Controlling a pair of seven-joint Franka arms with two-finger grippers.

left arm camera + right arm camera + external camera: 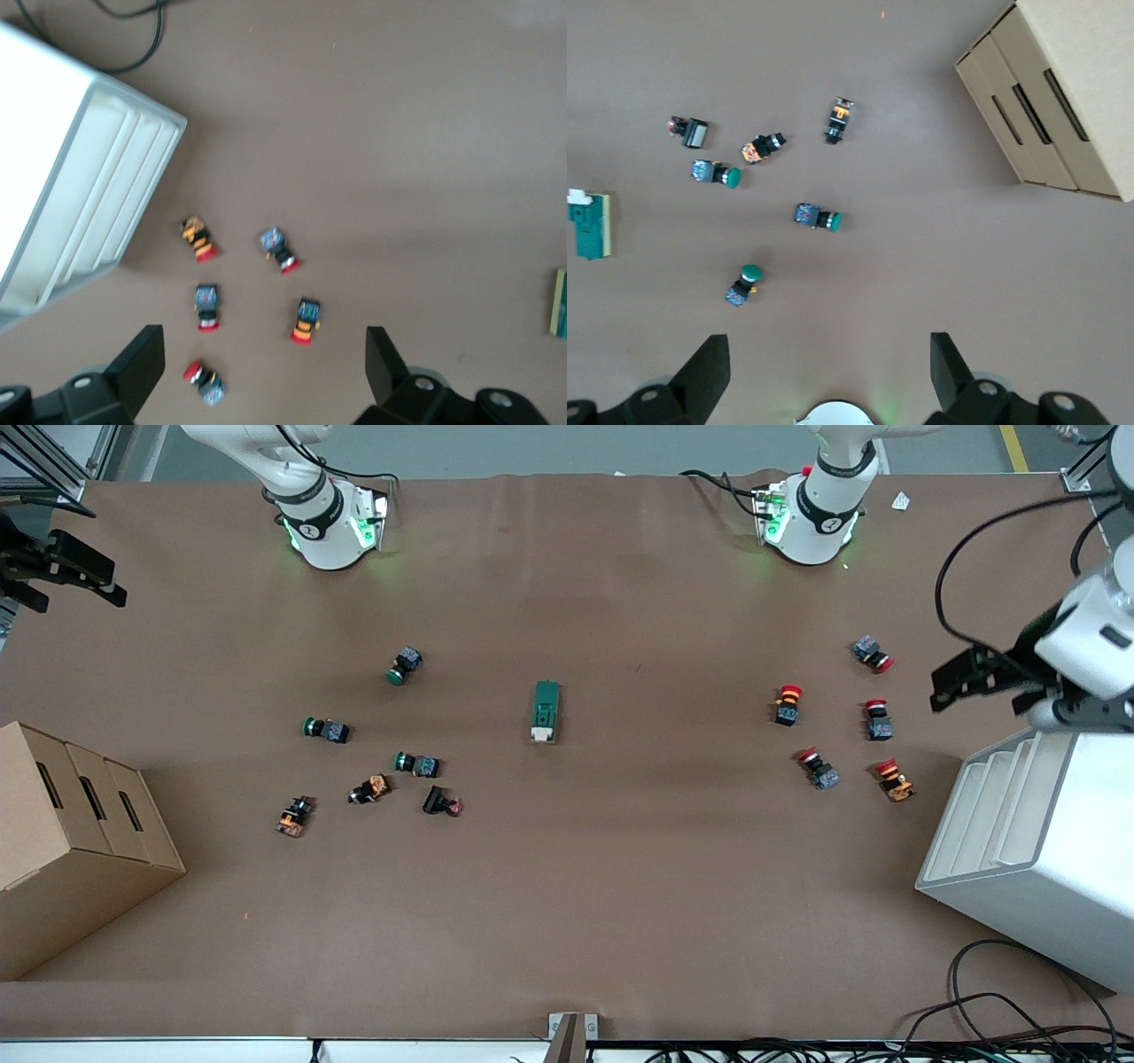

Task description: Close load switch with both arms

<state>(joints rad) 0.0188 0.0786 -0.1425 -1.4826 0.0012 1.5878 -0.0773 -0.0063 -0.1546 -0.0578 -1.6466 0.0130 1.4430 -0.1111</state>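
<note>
Both claws spread wide, holding nothing. Left claw (pixel 974 684) hangs beside the white rack (pixel 1036 841), high over the red-capped buttons (pixel 306 320); right claw (pixel 62 571) is raised above the cardboard box (pixel 62 841) end. Load switch (pixel 546 711) lies mid-surface (pixel 567 912), untouched, cream lever end nearer the front camera, between the green-capped buttons (pixel 819 217) and the red-capped ones.

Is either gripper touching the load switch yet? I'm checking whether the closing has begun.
No: the load switch lies alone mid-table, with the left gripper and right gripper at opposite table ends.
</note>
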